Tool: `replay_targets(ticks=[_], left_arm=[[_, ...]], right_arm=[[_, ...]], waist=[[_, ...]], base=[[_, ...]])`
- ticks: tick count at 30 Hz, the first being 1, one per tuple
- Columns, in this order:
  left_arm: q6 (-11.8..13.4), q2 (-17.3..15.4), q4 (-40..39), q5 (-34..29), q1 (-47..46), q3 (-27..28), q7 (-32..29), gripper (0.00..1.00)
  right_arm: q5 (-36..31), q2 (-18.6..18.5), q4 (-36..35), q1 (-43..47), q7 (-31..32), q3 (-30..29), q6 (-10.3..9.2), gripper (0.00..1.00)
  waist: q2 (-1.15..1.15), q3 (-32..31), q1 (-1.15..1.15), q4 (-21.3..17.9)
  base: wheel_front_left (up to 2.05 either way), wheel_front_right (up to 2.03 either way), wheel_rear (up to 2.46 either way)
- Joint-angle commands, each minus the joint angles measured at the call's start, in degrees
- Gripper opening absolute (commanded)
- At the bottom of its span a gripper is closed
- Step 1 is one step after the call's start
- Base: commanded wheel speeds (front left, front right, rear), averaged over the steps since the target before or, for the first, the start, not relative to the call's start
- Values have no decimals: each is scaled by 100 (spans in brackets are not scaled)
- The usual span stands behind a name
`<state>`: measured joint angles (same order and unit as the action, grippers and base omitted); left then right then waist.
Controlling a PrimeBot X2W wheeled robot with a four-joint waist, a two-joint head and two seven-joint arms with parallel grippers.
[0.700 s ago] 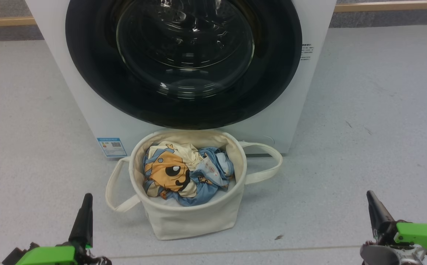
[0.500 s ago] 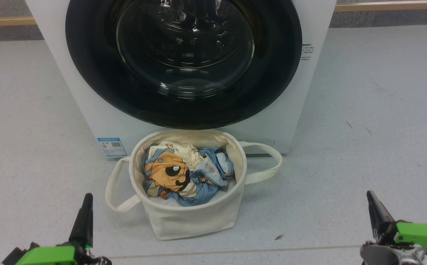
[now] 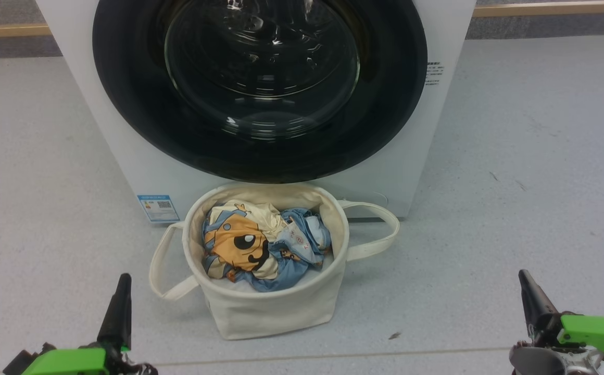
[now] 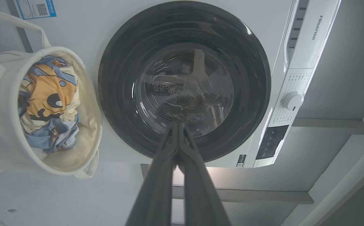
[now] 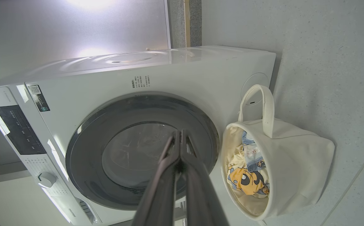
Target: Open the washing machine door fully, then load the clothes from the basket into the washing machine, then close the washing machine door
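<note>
Both pairs closed: the left fingers (image 4: 176,138) are pressed together tip to tip, empty, touching nothing; the right fingers (image 5: 179,144) likewise meet at the tips and hold nothing. Each pair hangs over the floor (image 3: 515,182), pointing toward the washing machine (image 3: 120,172). The basket (image 3: 271,312) stands ahead of and between the two pairs, well apart from each. The clothes (image 3: 250,245) lie bunched inside it. The washing machine door (image 3: 130,120) is shut, beyond the basket, ahead of both pairs.
</note>
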<state>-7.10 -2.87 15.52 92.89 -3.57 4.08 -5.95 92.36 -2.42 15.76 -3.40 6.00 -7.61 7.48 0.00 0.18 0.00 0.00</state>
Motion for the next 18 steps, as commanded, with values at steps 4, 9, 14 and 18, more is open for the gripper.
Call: replay_targets(ticks=[4,9,14,18], left_arm=[[-39,-29,-150,-42,-259,208,-25,0],[-39,-27,-149,-45,-259,212,-28,0],[-39,-25,-149,-47,-259,214,-30,0],[-39,-24,-149,-49,-259,216,-31,0]], right_arm=[[-21,-49,-174,-278,50,107,1,0],[-21,-49,-174,-278,50,107,1,0],[-22,-48,-174,-278,50,106,1,0],[-22,-48,-174,-278,50,106,1,0]], waist=[[0,0,0,0],[0,0,0,0],[0,0,0,0],[0,0,0,0]], base=[[0,0,0],[0,0,0],[0,0,0],[0,0,0]])
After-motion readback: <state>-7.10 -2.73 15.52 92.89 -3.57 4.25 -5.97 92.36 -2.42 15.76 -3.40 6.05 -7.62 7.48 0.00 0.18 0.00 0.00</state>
